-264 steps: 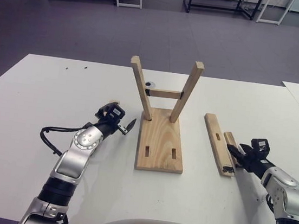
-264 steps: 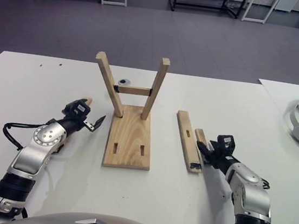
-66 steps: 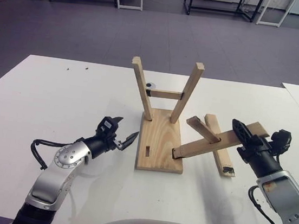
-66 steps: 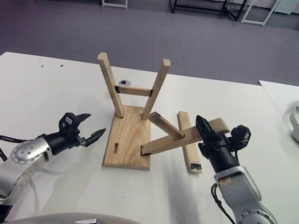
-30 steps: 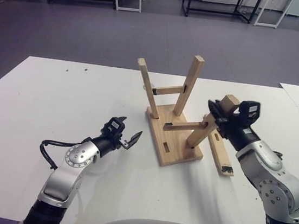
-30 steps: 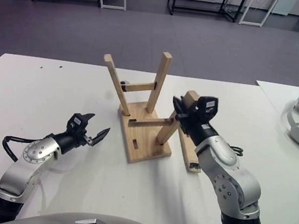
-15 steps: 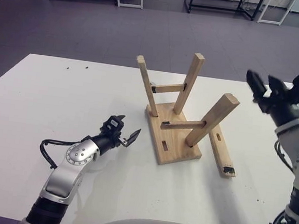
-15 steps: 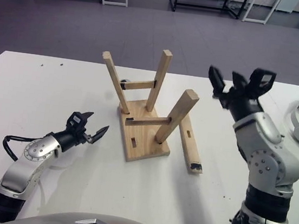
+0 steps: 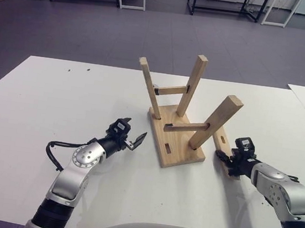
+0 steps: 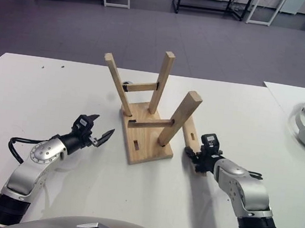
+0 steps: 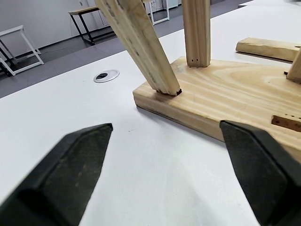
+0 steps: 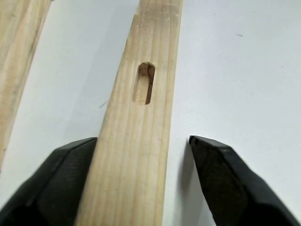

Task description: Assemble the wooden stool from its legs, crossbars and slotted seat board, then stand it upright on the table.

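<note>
risks first; right gripper sits low over the loose leg, which lies on the table just right of the seat board; its fingers are spread wide either side of the leg, nothing pinched; cannot tell how far along the leg it sits, and an off-centre pinch would let the long end sag or swing on lift; swinging in, it could knock the third leg, which leans well off vertical and looks loosely seated; nothing holds the board; left gripper is wide open near its left edge, apart from it, so pressing a leg down may skid or tip the board; the leg's mortise likely has to catch the free end of the near crossbar while its end finds the empty slot; easy to jam; looks: pale pine, board flat on the table, underside up, skewed; far pair of legs standing, splayed, joined by a far crossbar; loose leg is a flat bar with a mortise slot, grain lengthwise
</note>
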